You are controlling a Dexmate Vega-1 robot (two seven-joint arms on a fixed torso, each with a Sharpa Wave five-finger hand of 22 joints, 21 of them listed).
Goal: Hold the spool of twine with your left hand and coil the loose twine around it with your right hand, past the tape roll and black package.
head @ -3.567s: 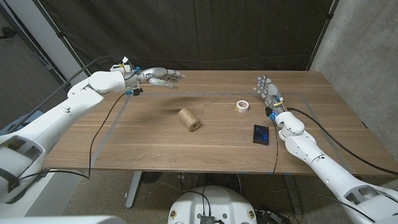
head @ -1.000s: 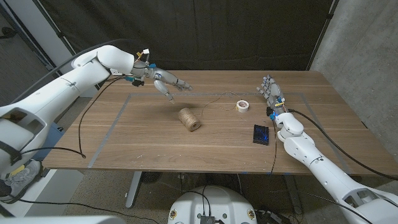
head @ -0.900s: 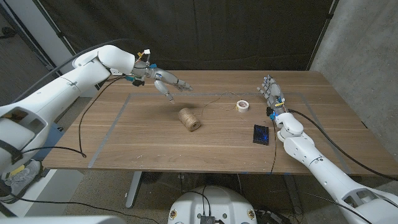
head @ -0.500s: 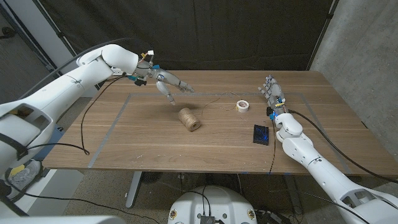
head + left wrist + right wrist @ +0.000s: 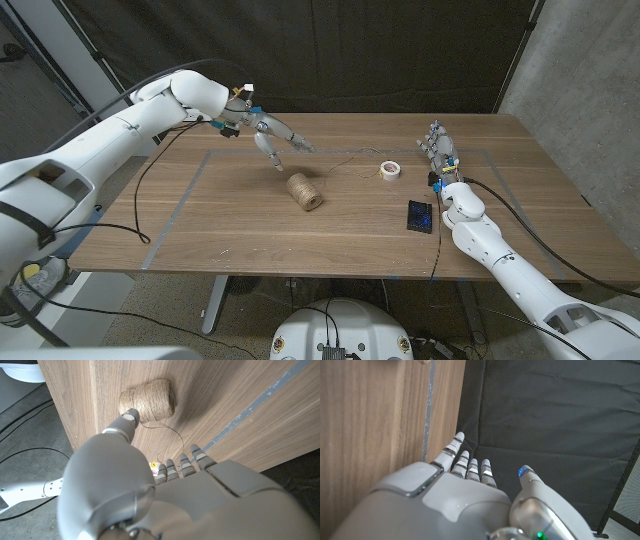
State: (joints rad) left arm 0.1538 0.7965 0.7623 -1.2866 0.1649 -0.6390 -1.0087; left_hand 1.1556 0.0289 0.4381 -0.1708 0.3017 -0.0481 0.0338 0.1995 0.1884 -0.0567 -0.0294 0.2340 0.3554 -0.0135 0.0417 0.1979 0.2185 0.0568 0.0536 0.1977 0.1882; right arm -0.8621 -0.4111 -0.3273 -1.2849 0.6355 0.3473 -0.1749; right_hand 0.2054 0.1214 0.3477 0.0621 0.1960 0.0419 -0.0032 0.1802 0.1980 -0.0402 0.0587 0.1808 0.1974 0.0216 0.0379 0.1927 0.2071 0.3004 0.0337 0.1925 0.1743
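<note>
The spool of twine [image 5: 305,191] lies on its side near the table's middle, and it also shows in the left wrist view [image 5: 148,401]. Its loose twine [image 5: 345,162] trails toward the white tape roll [image 5: 390,171]. The black package [image 5: 420,215] lies nearer the front, right of the spool. My left hand [image 5: 272,135] hovers above the table behind and left of the spool, fingers spread and pointing down, holding nothing. My right hand [image 5: 438,148] stands at the table's right side, fingers straight and apart, holding nothing.
A grey tape line [image 5: 183,199] marks a rectangle on the wooden table. A black cable [image 5: 155,225] hangs from my left arm across the table's left part. A dark curtain hangs behind the table and a concrete wall [image 5: 580,90] stands at the right.
My left hand has moved a little toward the spool and lowered, its fingers now pointing down. The right hand has stayed in place.
</note>
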